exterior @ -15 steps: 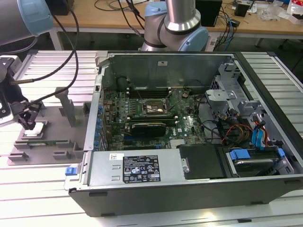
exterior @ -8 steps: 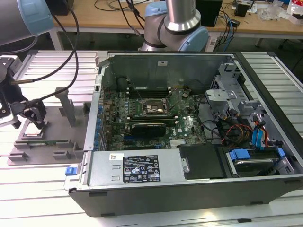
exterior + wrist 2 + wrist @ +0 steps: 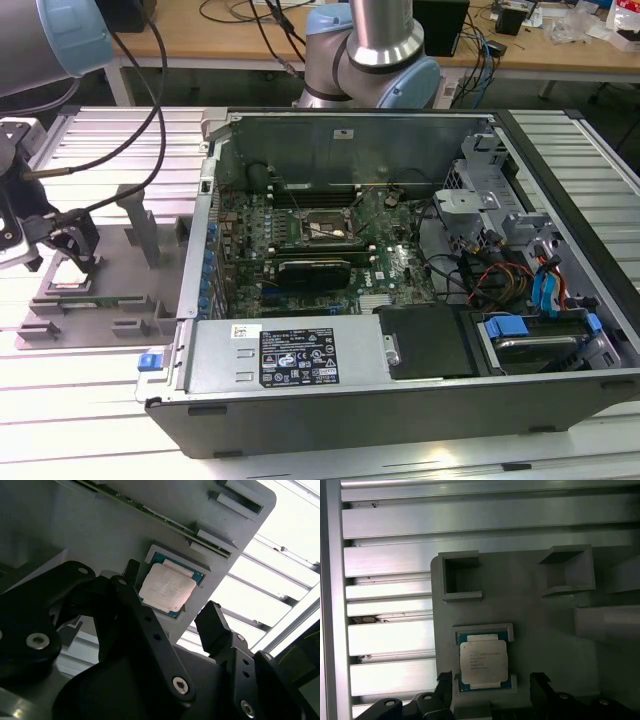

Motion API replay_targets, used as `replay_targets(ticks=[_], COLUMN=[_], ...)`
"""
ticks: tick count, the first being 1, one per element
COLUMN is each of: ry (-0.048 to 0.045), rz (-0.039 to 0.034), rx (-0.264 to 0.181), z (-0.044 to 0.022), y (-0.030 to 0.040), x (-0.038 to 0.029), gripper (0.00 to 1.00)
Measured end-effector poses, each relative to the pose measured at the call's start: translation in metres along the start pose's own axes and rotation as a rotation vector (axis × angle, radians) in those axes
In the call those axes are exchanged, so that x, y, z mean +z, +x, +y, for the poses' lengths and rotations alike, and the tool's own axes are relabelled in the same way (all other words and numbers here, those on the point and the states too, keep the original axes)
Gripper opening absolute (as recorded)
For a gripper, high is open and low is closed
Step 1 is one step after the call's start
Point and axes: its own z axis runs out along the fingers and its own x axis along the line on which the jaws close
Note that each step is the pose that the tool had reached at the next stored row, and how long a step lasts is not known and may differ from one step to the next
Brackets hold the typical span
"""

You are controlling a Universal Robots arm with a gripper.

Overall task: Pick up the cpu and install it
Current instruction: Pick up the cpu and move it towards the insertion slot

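end effector (image 3: 491, 679) spread, straddling cpu, not pinching | cpu (image 3: 483, 662) flat in recess of grey fixture (image 3: 545, 635) on slatted surface (image 3: 390, 635) | likely light, rigid, fragile, slick top | take by opposite edges

The exterior view looks down at a slant, from well back, over the open computer case (image 3: 400, 250) and slatted table (image 3: 100, 130), with the grey tray (image 3: 110, 275) at the exterior view's left. Both wrist views hang close above that tray. The first wrist view faces straight down, and the second wrist view slants past the gripper (image 3: 171, 590). Both wrist views share the cpu (image 3: 484, 661).
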Motion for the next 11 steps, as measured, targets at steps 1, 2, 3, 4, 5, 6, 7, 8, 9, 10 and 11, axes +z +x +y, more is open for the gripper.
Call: replay_targets(ticks=[1,2,3,4,5,6,7,8,9,10,11], ry=[-0.0001,-0.0005,-0.0005,-0.0014,-0.0023,-0.0035,-0.0049,-0.005,-0.005,-0.0051,-0.0052], rz=[-0.0002,-0.0003,-0.0001,0.0001,0.0003,0.0008,0.001,0.001,0.0013,0.0014,0.0015], rx=[0.0,0.0,0.0,0.0,0.0,0.0,0.0,0.0,-0.004,-0.007,-0.009], z=[0.0,0.0,-0.0001,-0.0003,-0.0004,-0.0002,0.0013,0.003,0.0033,0.0034,0.0035], y=[0.0,0.0,-0.0001,-0.0001,0.0,0.0,0.0002,0.0004,0.0004,0.0005,0.0005], x=[0.0005,0.0017,0.0042,0.0069,0.0094,0.0123,0.0141,0.0154,0.0164,0.0178,0.0186], gripper=[0.72,0.72,0.72,0.72,0.72,0.72,0.72,0.72,0.72,0.72,0.72])
